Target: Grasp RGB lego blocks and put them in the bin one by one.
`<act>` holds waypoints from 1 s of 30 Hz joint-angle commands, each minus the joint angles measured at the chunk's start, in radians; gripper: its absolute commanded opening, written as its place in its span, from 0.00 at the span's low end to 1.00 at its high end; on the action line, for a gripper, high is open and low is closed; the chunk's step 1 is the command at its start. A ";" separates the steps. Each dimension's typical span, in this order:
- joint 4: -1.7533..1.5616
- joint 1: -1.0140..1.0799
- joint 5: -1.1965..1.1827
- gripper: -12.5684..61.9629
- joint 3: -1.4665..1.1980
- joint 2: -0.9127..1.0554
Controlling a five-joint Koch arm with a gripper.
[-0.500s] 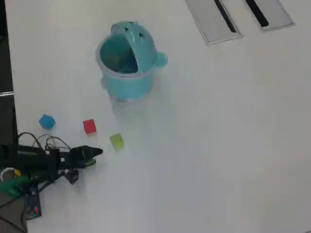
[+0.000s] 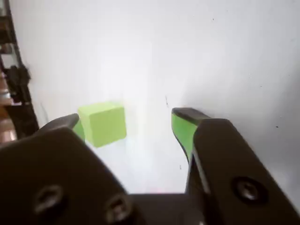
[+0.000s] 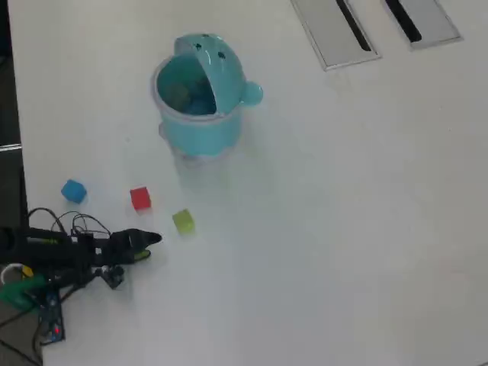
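Observation:
In the wrist view my gripper (image 2: 131, 123) is open, with a wide gap between its green-padded fingers (image 2: 182, 127). The yellow-green block (image 2: 102, 123) lies on the white table just ahead, close to the left fingertip and not held. From overhead, the gripper (image 3: 149, 242) lies low at the left, pointing right. The yellow-green block (image 3: 183, 221) is a short way beyond its tip. The red block (image 3: 139, 198) and the light blue block (image 3: 73, 191) sit further left. The teal bin (image 3: 202, 136) stands behind them with its domed lid tipped back.
Two flat grey slotted panels (image 3: 329, 30) (image 3: 431, 17) lie at the top right of the overhead view. Loose wires and the arm's base (image 3: 46, 263) fill the lower left corner. The table's dark left edge (image 3: 9, 114) runs beside the blocks.

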State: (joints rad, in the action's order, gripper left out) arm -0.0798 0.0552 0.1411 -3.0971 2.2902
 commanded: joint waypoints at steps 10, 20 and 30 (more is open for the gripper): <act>0.052 0.000 0.000 0.63 -0.074 0.049; 0.020 -0.005 0.009 0.63 -0.072 0.058; -0.255 -0.023 0.123 0.62 -0.074 0.058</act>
State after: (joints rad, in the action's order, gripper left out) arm -0.2178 0.0322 0.2209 -3.0971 2.2902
